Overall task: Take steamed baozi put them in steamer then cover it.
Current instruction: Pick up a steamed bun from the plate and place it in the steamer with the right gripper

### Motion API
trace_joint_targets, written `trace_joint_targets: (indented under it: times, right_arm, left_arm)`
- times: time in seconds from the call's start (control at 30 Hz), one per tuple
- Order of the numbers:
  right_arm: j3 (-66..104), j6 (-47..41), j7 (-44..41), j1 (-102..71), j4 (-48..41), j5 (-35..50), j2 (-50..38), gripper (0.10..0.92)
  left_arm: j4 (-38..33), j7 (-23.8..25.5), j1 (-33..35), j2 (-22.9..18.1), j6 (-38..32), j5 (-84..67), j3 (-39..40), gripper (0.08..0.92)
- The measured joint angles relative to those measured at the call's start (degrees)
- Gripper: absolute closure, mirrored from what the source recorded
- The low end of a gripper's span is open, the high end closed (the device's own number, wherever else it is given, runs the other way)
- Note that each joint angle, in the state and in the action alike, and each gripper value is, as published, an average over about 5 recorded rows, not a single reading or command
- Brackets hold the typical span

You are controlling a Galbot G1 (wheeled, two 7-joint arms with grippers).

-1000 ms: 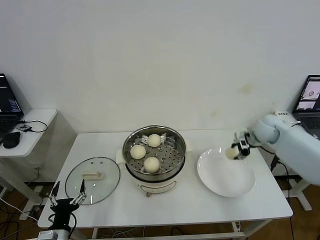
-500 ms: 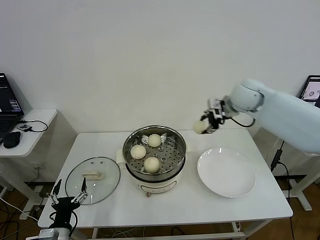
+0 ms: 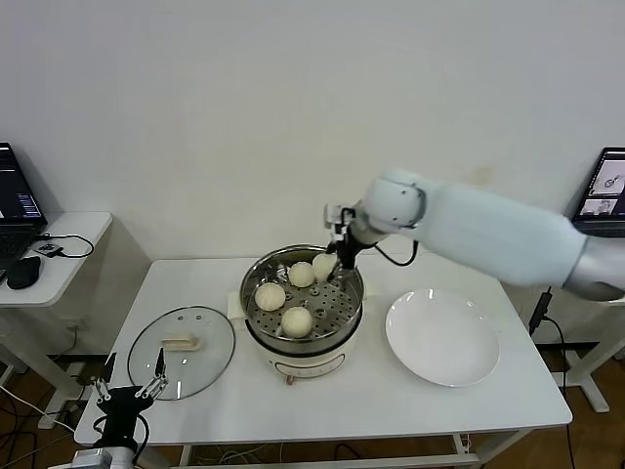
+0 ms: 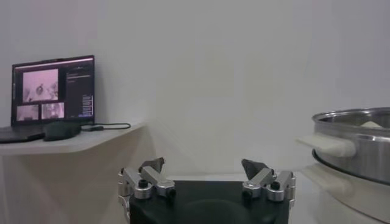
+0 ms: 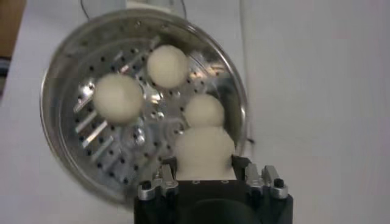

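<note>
Moved from plate [image 3: 442,340] to steamer [image 3: 302,295] — right end effector [image 5: 206,175] clamps baozi [image 5: 205,148].

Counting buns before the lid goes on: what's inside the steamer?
Three baozi lie on the steamer's perforated tray. The right hand holds a fourth baozi above it, hiding part of the tray.

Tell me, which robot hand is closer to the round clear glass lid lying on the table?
Left. The left gripper hangs open just off the table's near edge beside the glass lid. The right gripper is over the shiny steel steamer, holding an off-white bun.
</note>
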Motion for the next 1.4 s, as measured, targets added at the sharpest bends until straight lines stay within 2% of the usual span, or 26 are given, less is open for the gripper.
trace_joint_targets:
  times: [0.7, 1.03, 1.13, 1.3, 1.4]
  right_arm:
    - [-2.5, -3.5, 2.9, -4.7, -2.2, -2.7, 4.1, 0.448]
    - [-2.4, -3.8, 2.7, -5.6, -2.3, -4.3, 3.6, 0.402]
    - [-2.1, -3.9, 2.6, -5.9, -2.1, -4.6, 3.3, 0.359]
    - [-1.0, -3.8, 1.9, -5.6, -1.3, -4.8, 2.4, 0.234]
    - [0.1, -3.3, 1.5, -5.1, -0.5, -4.7, 1.3, 0.207]
  left_arm:
    - [0.1, 0.0, -0.1, -0.3, -0.2, 0.0, 0.0, 0.177]
    - [0.2, 0.0, -0.1, -0.5, -0.2, 0.1, 0.1, 0.177]
    - [0.1, 0.0, -0.1, -0.6, -0.2, 0.1, 0.1, 0.177]
    - [0.0, -0.1, -0.1, -0.5, -0.2, 0.1, 0.0, 0.177]
    - [0.0, -0.1, -0.1, -0.3, -0.2, 0.1, -0.2, 0.177]
